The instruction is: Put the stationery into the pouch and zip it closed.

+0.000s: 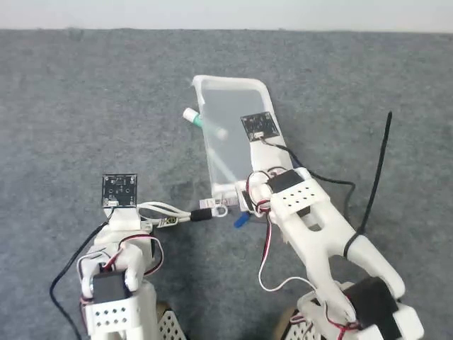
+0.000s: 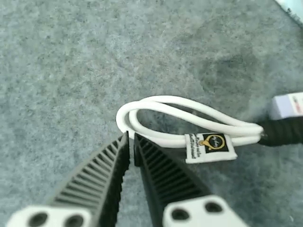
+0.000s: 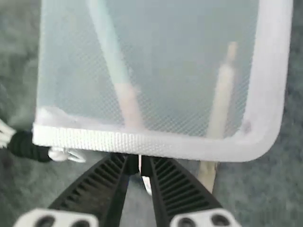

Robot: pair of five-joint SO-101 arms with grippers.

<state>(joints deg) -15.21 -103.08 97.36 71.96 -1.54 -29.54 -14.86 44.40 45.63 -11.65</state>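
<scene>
Both pairs of jaws are pressed together: the left gripper (image 2: 130, 138) is shut empty beside the white cord loop (image 2: 213, 117), and the right gripper (image 3: 138, 161) is shut empty at the zip edge of the mesh pouch (image 3: 151, 71). Pens (image 3: 111, 61) lie under it on the grey mat (image 1: 85, 106).

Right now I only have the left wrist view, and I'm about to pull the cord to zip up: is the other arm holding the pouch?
Observer: No, the right gripper is shut empty at the pouch's near edge, beside the pull.
Operator: Is everything inside?
Observer: No, a pen's end sticks past the pouch's edge near its far end, on the left arm's side.
Operator: Anything else loose?
Observer: A blue item sits just beside the right gripper.
</scene>
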